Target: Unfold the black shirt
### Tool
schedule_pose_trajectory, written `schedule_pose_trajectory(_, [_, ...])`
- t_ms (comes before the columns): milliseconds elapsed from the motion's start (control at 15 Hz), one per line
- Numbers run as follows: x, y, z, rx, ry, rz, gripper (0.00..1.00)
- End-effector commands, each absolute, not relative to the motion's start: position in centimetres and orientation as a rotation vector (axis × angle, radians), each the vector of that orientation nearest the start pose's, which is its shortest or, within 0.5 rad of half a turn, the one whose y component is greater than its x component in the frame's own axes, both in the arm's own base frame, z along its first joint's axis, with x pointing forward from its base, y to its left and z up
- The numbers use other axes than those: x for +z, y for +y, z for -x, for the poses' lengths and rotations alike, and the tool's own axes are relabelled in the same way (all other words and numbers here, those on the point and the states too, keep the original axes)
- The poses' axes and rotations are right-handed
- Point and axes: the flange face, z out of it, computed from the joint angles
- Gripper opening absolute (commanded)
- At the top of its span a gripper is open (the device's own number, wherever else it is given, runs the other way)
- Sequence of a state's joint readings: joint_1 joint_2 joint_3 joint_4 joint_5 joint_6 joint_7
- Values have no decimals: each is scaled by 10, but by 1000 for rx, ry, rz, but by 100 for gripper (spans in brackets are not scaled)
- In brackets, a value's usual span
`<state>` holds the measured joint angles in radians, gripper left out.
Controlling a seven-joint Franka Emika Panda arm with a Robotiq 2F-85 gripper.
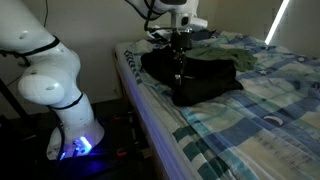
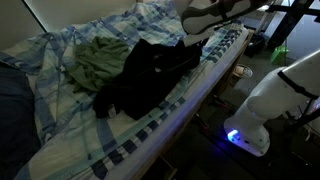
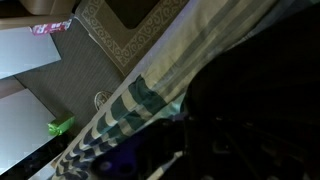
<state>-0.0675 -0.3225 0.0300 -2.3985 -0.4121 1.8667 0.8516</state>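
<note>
Pincer (image 1: 179, 70) gripping the black shirt (image 1: 210, 82) on the bed (image 1: 270, 115).
The pincer is pressing closed on a fold; the black shirt is lying crumpled in a heap near the bed's long edge.

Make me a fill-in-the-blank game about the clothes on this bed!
1. The crumpled shirt near the long edge of the bed is ____.
2. The garment lying beside it is olive-____.
3. Both lie on a plaid bedsheet that is blue and ____.

Missing words: black, green, white.
</note>
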Motion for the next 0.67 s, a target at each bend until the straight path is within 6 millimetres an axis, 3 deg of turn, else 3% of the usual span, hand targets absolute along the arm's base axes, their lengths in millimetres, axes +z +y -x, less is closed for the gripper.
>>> schedule_pose_trajectory(0, [421, -43, -418, 136, 1216, 3373, 32])
schedule_pose_trajectory(67, [418, -40, -421, 152, 1196, 3380, 33])
schedule_pose_trajectory(600, [414, -13, -439, 118, 1023, 3462, 93])
